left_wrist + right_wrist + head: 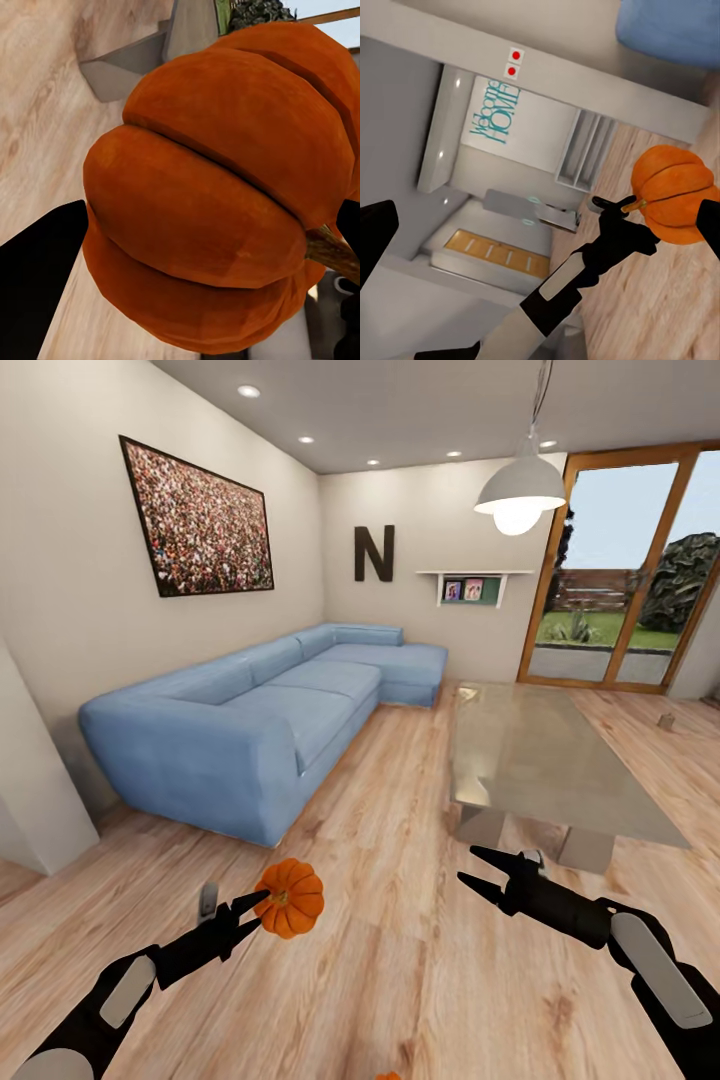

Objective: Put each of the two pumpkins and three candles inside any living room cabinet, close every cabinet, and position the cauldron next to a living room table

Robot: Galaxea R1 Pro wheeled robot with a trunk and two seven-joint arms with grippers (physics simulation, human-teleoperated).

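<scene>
Jaws of the left gripper point(252, 912) clamp one pumpkin point(290, 898) above the floor; right gripper point(478, 870) gapes empty near the table point(560, 770). Stowing everything seems left to do

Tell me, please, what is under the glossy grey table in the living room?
Under the table I see two chunky grey legs standing on the wooden floor. The reflective top covers the rest, so anything further beneath it is hidden from the head view.
</scene>
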